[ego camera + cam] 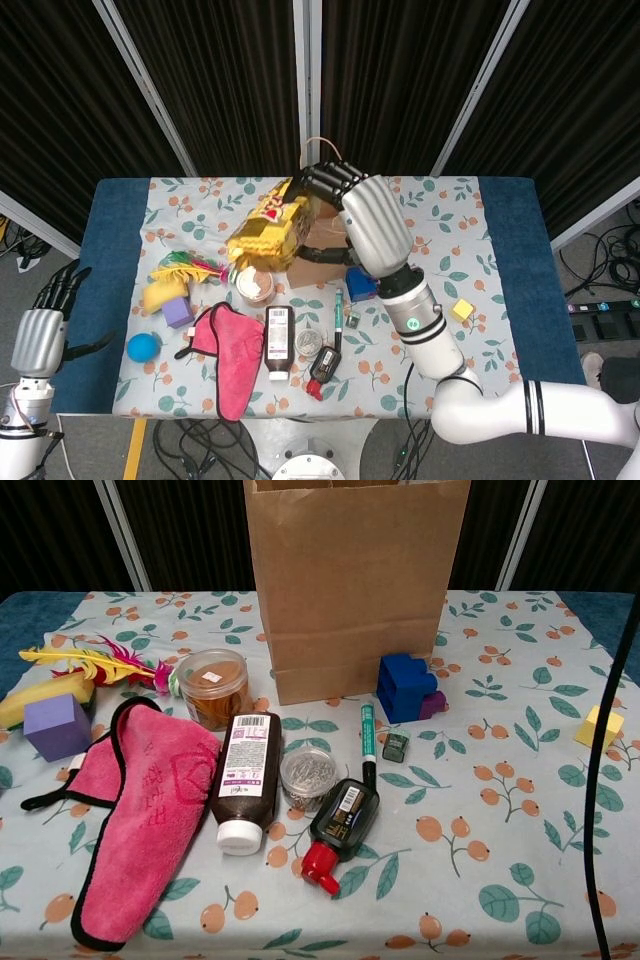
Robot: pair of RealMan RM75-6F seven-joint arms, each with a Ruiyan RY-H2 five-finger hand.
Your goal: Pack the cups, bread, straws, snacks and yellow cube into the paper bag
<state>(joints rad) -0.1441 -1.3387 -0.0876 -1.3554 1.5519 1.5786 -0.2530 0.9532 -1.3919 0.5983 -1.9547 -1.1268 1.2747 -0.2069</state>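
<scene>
My right hand [355, 210] is raised high over the table and grips a yellow snack packet [267, 230], which hangs in front of the brown paper bag [355, 590] in the head view. The bag stands upright at the table's back centre; its inside is hidden behind the hand. A yellow cube [462, 310] [598, 726] lies on the cloth at the right. A lidded cup of brown snack [255, 284] [211, 686] stands left of the bag. My left hand [42, 335] hangs open beside the table's left edge, holding nothing.
On the floral cloth [480, 810] lie a pink towel [135, 810], a dark bottle [243, 780], a small red-capped bottle [338, 830], a clip tin [307, 775], a green pen [367, 735], a blue block [405, 685], a purple cube [55, 727], feathers [90, 663] and a blue ball [143, 347].
</scene>
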